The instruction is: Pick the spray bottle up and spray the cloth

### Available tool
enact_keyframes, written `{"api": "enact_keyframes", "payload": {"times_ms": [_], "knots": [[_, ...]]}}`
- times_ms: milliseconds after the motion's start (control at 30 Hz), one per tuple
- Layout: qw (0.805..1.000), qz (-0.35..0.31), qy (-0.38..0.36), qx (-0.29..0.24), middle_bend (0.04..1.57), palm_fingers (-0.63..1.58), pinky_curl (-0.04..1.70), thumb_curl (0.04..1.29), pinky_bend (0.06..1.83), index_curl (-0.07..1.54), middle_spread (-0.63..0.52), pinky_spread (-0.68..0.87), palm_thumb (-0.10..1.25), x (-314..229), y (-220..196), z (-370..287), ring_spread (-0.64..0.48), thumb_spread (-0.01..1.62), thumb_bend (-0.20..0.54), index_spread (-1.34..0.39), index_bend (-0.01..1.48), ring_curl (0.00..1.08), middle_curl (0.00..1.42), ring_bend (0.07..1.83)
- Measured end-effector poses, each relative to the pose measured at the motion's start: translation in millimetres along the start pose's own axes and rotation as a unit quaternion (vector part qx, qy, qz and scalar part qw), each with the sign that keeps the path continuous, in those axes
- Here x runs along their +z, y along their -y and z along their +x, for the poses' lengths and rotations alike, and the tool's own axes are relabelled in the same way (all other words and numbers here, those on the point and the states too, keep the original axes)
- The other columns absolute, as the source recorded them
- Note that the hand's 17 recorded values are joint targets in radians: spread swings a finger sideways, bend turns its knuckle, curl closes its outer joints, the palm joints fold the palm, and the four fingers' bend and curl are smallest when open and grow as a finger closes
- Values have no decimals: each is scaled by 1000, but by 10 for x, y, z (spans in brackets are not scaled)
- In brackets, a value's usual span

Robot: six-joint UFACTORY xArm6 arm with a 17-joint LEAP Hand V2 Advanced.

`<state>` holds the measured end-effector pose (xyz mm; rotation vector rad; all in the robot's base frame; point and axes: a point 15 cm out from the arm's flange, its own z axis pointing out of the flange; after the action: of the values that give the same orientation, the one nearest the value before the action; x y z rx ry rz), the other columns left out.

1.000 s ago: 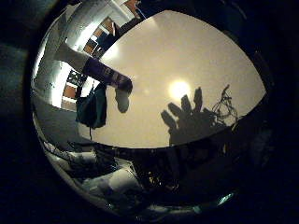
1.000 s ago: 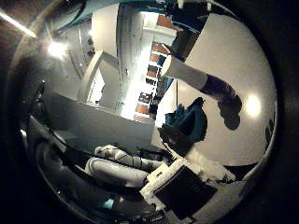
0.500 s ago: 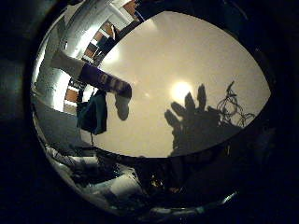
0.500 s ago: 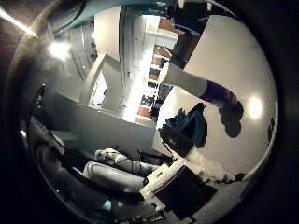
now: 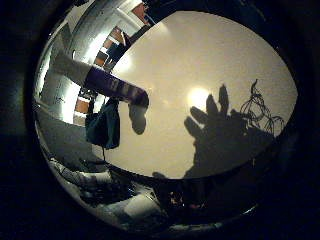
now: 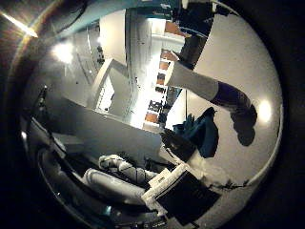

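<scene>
the hand's own black and white body [image 6: 186, 198] shows at the edge of the thumb side view, holding nothing; its shadow on the round white tabletop [image 5: 210, 60] shows spread, straight fingers, so it reads as open, well above the surface. further out the tall white spray bottle with a purple label band [image 5: 107, 85] stands on the table near its far edge, its base touching its own dark shadow. just beside it the dark teal crumpled cloth [image 5: 103, 127] lies at the table rim, partly hanging over. step in hand looks like the approach to the bottle, grasp not yet begun. next move calls for carrying the palm across the table to the bottle body and curling the fingers round it, keeping off the cloth. against the frame a second ago, the bottle and cloth sit a bit larger and shifted in both views: that's the camera moving with the hand, the things themselves appear unmoved.
</scene>
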<state>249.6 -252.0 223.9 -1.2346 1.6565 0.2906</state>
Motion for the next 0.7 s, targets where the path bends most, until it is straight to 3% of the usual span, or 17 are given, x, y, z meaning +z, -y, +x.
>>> {"api": "enact_keyframes", "payload": {"times_ms": [367, 700], "knots": [[1000, 2, 26, 6, 278, 163, 311, 323, 301, 271, 82, 352, 618, 201, 87, -4, 163, 1020, -26, -207, 152, 253, 359, 361], [999, -7, 44, 8, 258, 141, 314, 298, 308, 270, 135, 350, 474, 370, 134, -22, 177, 965, -41, -187, 149, 256, 351, 363]]}}
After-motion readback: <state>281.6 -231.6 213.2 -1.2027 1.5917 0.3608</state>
